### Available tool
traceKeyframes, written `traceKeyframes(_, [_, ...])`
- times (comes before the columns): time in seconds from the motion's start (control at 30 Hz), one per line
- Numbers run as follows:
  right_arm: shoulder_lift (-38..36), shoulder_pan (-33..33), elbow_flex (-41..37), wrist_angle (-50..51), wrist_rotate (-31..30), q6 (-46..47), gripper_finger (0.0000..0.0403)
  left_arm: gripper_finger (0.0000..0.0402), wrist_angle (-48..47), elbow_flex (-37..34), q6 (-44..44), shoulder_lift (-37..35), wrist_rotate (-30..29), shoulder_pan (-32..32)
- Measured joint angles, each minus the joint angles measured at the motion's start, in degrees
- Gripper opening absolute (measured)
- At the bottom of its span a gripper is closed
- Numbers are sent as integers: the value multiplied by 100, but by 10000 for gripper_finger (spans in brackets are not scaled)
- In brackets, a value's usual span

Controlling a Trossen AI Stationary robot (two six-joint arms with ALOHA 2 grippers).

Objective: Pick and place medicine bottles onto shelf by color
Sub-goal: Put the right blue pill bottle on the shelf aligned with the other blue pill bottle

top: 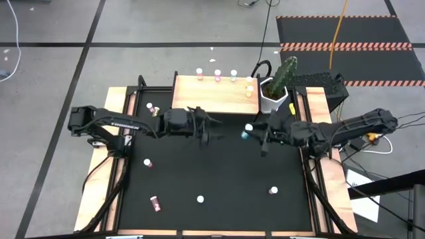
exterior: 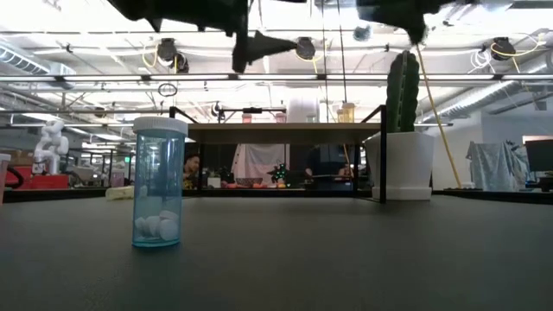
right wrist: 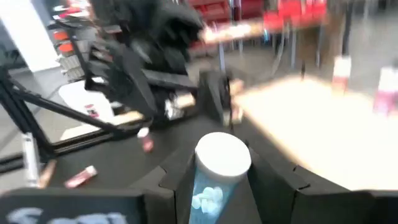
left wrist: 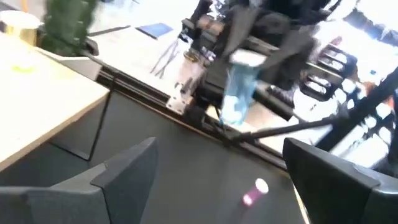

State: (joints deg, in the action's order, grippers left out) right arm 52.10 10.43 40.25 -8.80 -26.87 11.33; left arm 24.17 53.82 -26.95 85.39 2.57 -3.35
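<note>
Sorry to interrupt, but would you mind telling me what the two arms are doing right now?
The right tool holds a teal medicine bottle with a white cap, raised above the black table near the shelf. The left tool hangs open and empty opposite it. Several bottles already stand along the shelf's far edge; others remain scattered on the table.

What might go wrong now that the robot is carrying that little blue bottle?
The right hand holds the teal bottle in the air near the left hand; the arms might bump. The shelf already has bottles along its far edge, so setting this one down could topple them or brush the cactus pot.
</note>
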Motion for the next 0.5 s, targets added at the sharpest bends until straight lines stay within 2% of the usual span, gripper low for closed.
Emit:
traceKeyframes(0.1, [5,-439,2,-495,523,-1180,125,344,399,0,-442,179,-12,-118])
traceKeyframes(0.33, [380,-1415,4,-1360,1204,-2713,125,344,674,-2,-919,349,-268,-76])
traceKeyframes(0.5, [1054,-2115,25,-2294,1182,-3161,125,344,366,-6,-916,289,-281,-106])
